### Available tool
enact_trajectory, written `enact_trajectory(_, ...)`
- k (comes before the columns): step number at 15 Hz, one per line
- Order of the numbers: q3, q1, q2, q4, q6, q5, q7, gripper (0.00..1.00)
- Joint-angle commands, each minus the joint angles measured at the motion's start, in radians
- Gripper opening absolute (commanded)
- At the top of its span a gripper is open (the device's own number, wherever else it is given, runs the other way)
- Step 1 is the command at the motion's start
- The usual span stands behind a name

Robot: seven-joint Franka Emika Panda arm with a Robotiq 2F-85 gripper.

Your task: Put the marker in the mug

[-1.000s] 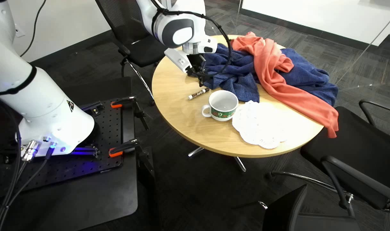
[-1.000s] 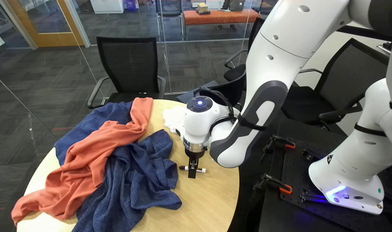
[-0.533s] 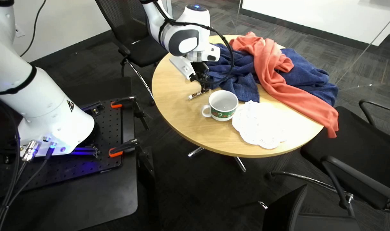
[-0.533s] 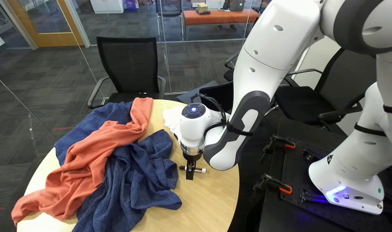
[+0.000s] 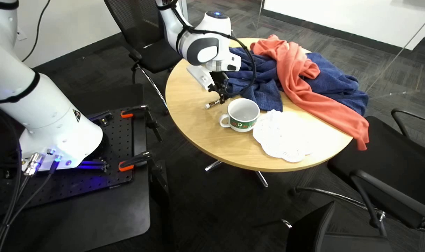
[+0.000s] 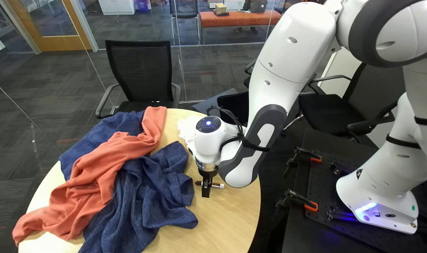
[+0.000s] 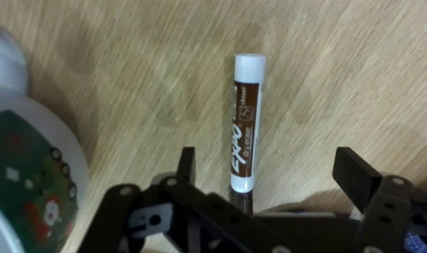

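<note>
mug [image 7: 34, 168]: is standing upright near my fingers [image 7: 188, 163], gap showing. Risk: if I'm drifting that way on the close or lift, I'm probably knocking it.
fingers: are sitting wide, holding nothing, one each side of the marker [image 7: 246, 130]. Mug-side one is sitting closer to it. Risk: that one is likely landing first, so the barrel is getting pushed or rolling. Can't tell whether my tips are touching the surface [image 7: 146, 88]; closing high, I'm squeezing the barrel out, closing low, I'm scraping.
marker: is lying flat on the surface, white end toward the top of the wrist view. I'm looking lined up nearer the dark end. Risk: gripping off-middle, so it could be tilting or pivoting on the lift.
blue cloth [image 7: 415, 244]: is showing at lower right of the wrist view, past the far finger. Risk: a fold is getting pinched if I'm straying that way.
mug inside: in an exterior view the white interior [image 5: 243, 109] is showing, and I'm seeing nothing in it. Marker isn't sitting in there yet. Risk: releasing it flat, it could be catching on the rim; pointing one end down is looking safer.
</note>
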State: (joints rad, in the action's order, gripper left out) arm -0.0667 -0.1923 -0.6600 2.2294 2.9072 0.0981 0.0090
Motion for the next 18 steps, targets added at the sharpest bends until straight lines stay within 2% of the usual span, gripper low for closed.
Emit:
enact_trajectory(1,0.010,-0.009,-0.015,-0.026,-0.019,-0.005,0.010,0.74)
enact_trajectory(10,0.016,-0.014,-0.009,-0.022,-0.017,-0.008,0.019,0.05)
enact_trajectory(11,0.016,-0.016,0.003,-0.014,-0.015,-0.009,0.022,0.01)
enact_trajectory(13,0.008,-0.011,0.040,0.009,-0.015,-0.018,0.026,0.05)
enact_trajectory(18,0.016,-0.023,0.192,0.069,-0.047,-0.028,0.063,0.05)
